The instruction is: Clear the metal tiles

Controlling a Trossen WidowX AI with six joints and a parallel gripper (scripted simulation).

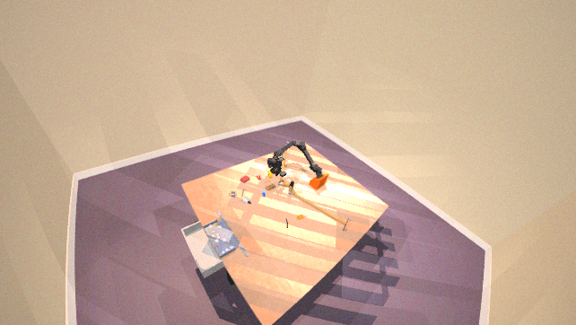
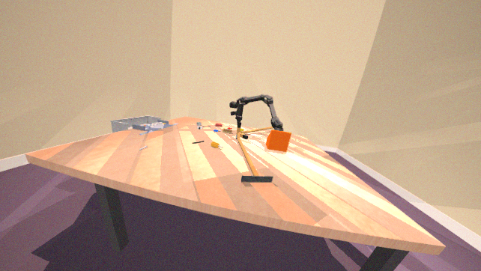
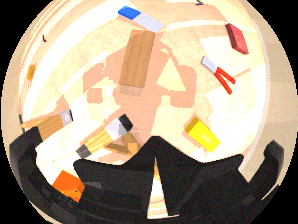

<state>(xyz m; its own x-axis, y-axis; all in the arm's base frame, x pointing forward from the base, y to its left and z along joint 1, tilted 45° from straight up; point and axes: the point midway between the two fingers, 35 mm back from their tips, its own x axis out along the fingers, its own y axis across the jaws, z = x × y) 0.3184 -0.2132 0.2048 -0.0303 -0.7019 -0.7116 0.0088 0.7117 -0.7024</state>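
Note:
My gripper (image 1: 283,174) (image 2: 239,126) (image 3: 156,140) is shut with nothing seen between its fingertips. It points down just above the grip ends of two wooden-handled tools. The long scraper (image 1: 318,207) (image 2: 245,154) lies on the table, its wide dark blade toward the near corner. A second long handle (image 2: 258,130) runs back behind the arm. The steel bench plate (image 1: 231,245) is at the far left table edge and bears several small pale and orange tiles. The catch box (image 1: 204,252) (image 2: 129,123) adjoins it, beyond the edge. Single tiles are too small to count.
An orange block (image 1: 318,181) (image 2: 279,141) (image 3: 69,184) stands by the arm's base. Near the gripper lie a wooden block (image 1: 270,187) (image 3: 136,60), a yellow block (image 3: 202,133), red-handled pliers (image 3: 225,79), a red block (image 1: 244,179) (image 3: 236,38) and a blue-ended piece (image 3: 141,19).

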